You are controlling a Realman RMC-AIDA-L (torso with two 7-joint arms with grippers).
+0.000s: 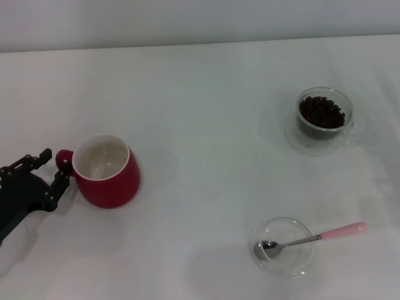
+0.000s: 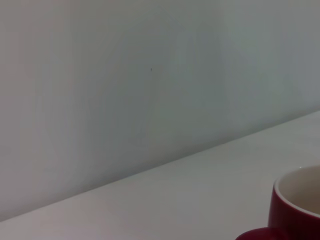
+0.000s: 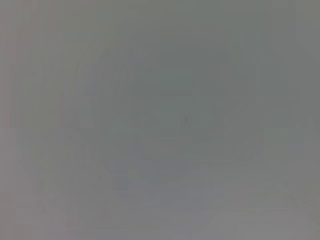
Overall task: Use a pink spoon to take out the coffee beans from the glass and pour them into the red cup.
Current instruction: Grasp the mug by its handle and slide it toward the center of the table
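Head view: the left gripper [image 1: 55,167] is at the left edge of the frame, low over the white table [image 1: 200,137]. Its two black fingers [image 1: 39,157] are spread open, and the small loop handle of the red cup [image 1: 106,170] sits between their tips; I cannot tell if they touch it. The cup stands upright in the left part of the frame and its white inside shows no beans. The glass [image 1: 324,116] stands at the upper right, well apart from the gripper, and holds the dark coffee beans [image 1: 321,112]. The pink spoon [image 1: 310,238] lies at the lower right, its metal bowl inside a shallow clear dish [image 1: 282,247] and its pink handle reaching out over the rim to the right. I count one cup, one glass, one spoon and one dish. The right gripper does not show. A pale wall runs along the top of the frame.

Left wrist view: the red cup [image 2: 295,210] shows in part at the lower right corner, on the table [image 2: 175,200], with a plain grey-white wall [image 2: 150,75] behind. No fingers show.

Right wrist view: only a flat grey field, nothing to make out.
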